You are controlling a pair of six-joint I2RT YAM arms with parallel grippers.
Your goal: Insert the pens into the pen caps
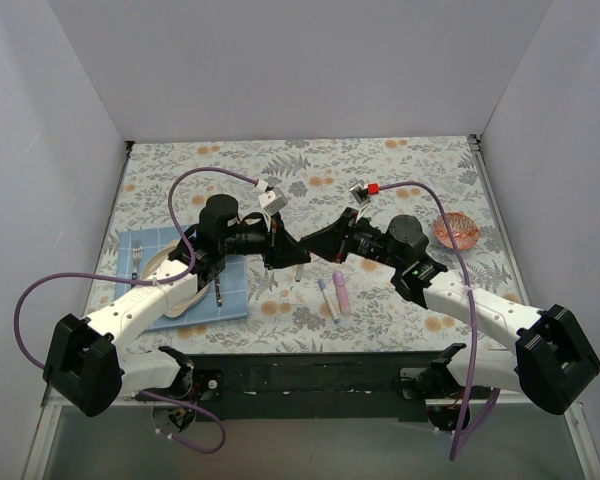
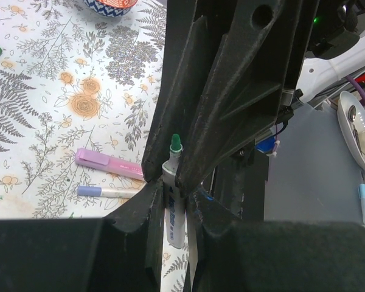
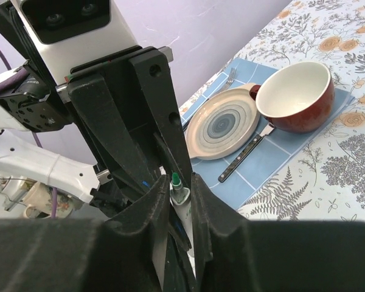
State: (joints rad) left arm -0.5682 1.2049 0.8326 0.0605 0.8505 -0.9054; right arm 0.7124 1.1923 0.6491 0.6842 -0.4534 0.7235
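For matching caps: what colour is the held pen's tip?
The pen tip is green; left wrist view.

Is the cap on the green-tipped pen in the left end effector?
No, the green-tipped pen in the left end effector shows a bare green tip.

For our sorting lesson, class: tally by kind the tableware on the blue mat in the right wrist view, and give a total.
Plate: 1
Bowl: 1
Fork: 1
Knife: 1
Total: 4

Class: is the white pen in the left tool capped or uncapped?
Uncapped: the white pen ends in a bare green nib, seen in both wrist views.
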